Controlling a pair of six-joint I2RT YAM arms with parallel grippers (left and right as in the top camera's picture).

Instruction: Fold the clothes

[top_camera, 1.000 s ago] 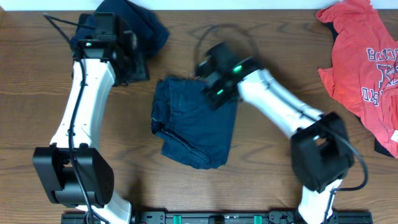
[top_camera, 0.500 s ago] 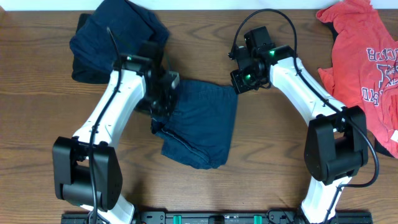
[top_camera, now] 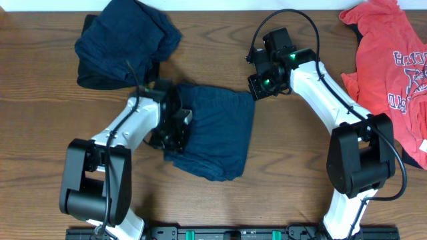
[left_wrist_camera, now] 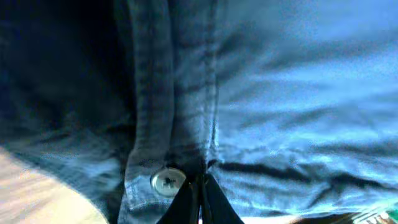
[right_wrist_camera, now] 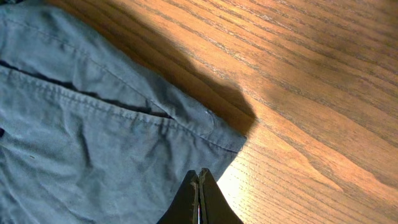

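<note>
Navy shorts [top_camera: 220, 130] lie half folded in the middle of the table. My left gripper [top_camera: 175, 127] is at their left edge, shut on the waistband fabric; the left wrist view shows its fingertips [left_wrist_camera: 200, 180] pinched together beside the pale button [left_wrist_camera: 168, 181]. Above the shorts' back right corner hangs my right gripper [top_camera: 257, 85]. In the right wrist view it [right_wrist_camera: 199, 173] is shut and holds nothing, over the edge of the shorts [right_wrist_camera: 81, 137]. An orange-red T-shirt [top_camera: 390, 67] with dark lettering lies spread at the far right.
A heap of dark navy garments [top_camera: 127, 40] sits at the back left, close to my left arm. Bare wooden table [top_camera: 300, 160] runs between the shorts and the T-shirt. A black cable [top_camera: 293, 17] loops behind my right wrist.
My left arm swung from the back-left heap down to the shorts' left edge and shut on the waistband. My right gripper drew back off the shorts to their back right corner.
</note>
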